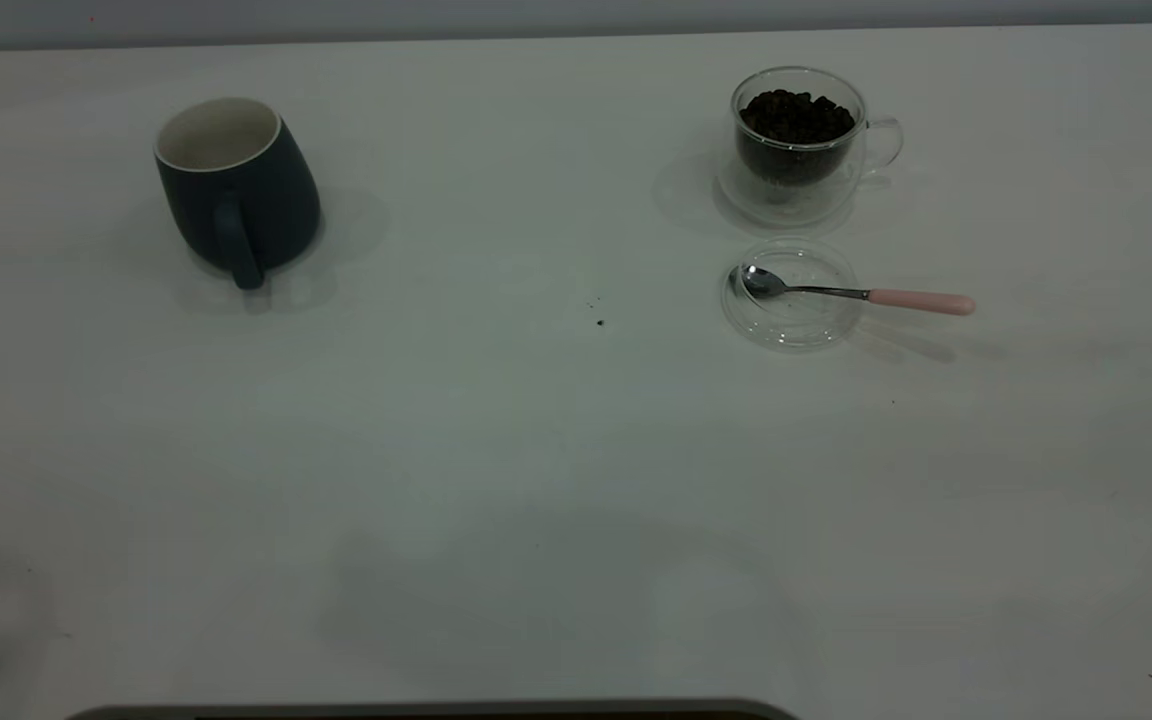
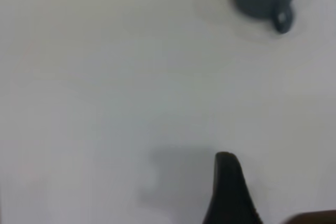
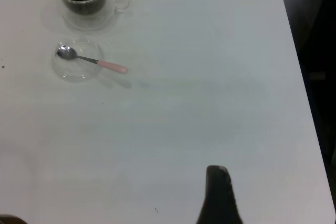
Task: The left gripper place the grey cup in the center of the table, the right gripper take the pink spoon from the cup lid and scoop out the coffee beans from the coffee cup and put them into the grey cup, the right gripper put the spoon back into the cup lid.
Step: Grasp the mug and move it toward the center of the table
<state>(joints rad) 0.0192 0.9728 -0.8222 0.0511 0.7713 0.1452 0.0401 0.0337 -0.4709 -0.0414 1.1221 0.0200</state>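
Nothing is being gripped; the finger state of both grippers cannot be told.

The dark blue-grey ceramic mug [image 1: 236,190] is standing far left on the white table [image 1: 496,480]; the clear glass cup [image 1: 801,140] of dark coffee beans [image 1: 796,115] is sitting far right; just nearer, the pink-handled metal spoon [image 1: 856,294] is resting on the clear round lid [image 1: 789,295].

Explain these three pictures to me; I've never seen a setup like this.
This is a two-armed robot at a white table. The wide picture comes from a camera on the arms' own side; neither arm shows there. The other two come from cameras on the wrists; the dark tip low in each belongs to the left gripper and right gripper. Neither holds anything. On the table stand a grey cup and a glass coffee cup of coffee beans. A pink spoon rests with its bowl in a clear cup lid.
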